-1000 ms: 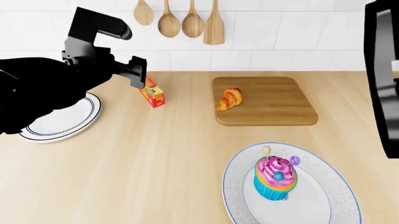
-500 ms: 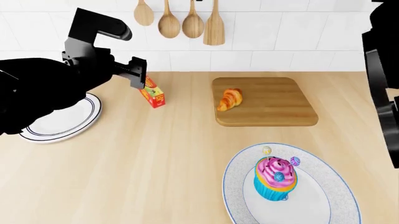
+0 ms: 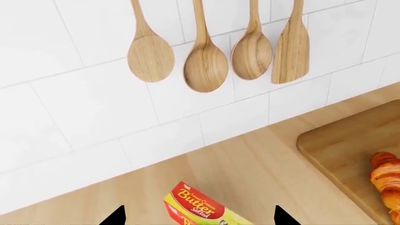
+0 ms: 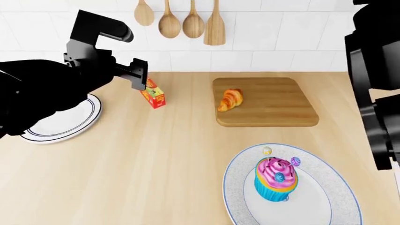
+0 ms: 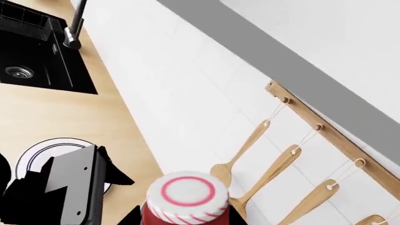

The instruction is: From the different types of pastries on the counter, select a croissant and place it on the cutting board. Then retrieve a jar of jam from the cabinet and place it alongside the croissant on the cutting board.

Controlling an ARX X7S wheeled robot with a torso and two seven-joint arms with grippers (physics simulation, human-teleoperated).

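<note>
The golden-brown croissant [image 4: 231, 99] lies on the left part of the brown cutting board [image 4: 275, 105] on the beige counter [image 4: 156, 154]. It also shows in the left wrist view [image 3: 386, 180], on the board [image 3: 350, 140]. The cupcake [image 4: 276, 179] with pink frosting stands on a plate at the front. My right gripper [image 5: 187, 218] is shut on the jar of jam [image 5: 186, 197], dark red with a white, pink-ringed lid, held high in the air. My right arm [image 4: 375, 93] fills the right edge of the head view. My left gripper [image 4: 138, 77] is open just above the red and yellow butter box [image 4: 153, 96].
A blue-rimmed plate [image 4: 325, 197] holds the cupcake. Another plate [image 4: 81, 117] lies under my left arm. Wooden spoons [image 4: 181, 21] hang on the tiled wall. The butter box [image 3: 196, 208] shows between the left jaws. A black sink [image 5: 31, 56] lies far off along the counter.
My right arm has moved further into the head view from the right edge. My left arm, the croissant and the cupcake have not moved.
</note>
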